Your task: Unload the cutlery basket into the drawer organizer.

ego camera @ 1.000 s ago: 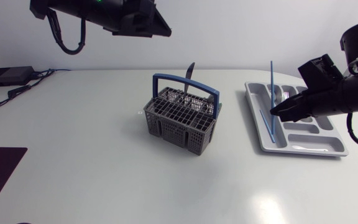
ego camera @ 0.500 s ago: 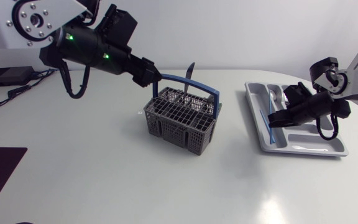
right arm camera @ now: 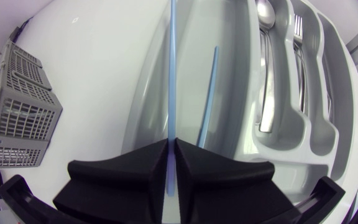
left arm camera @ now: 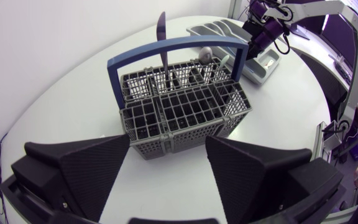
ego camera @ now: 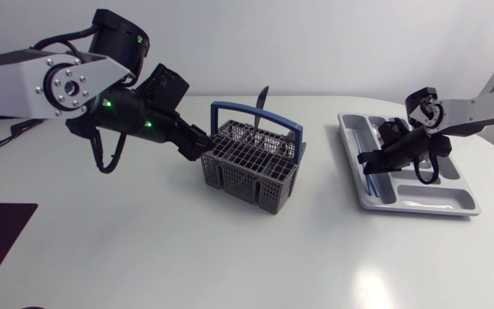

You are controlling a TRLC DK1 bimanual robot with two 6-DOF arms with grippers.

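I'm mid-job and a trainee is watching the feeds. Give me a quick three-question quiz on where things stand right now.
1. True or false: the right jaws are shut on a blue stick at the drawer organizer.
2. Pick one. The cutlery basket is: A) clamped between the left jaws; B) on the table ahead of the open left jaws; C) lying on its side.
3. Fill in: apart from the held one, ___ second blue stick lies in the organizer's long compartment.

Key: 1 true; 2 B; 3 one.
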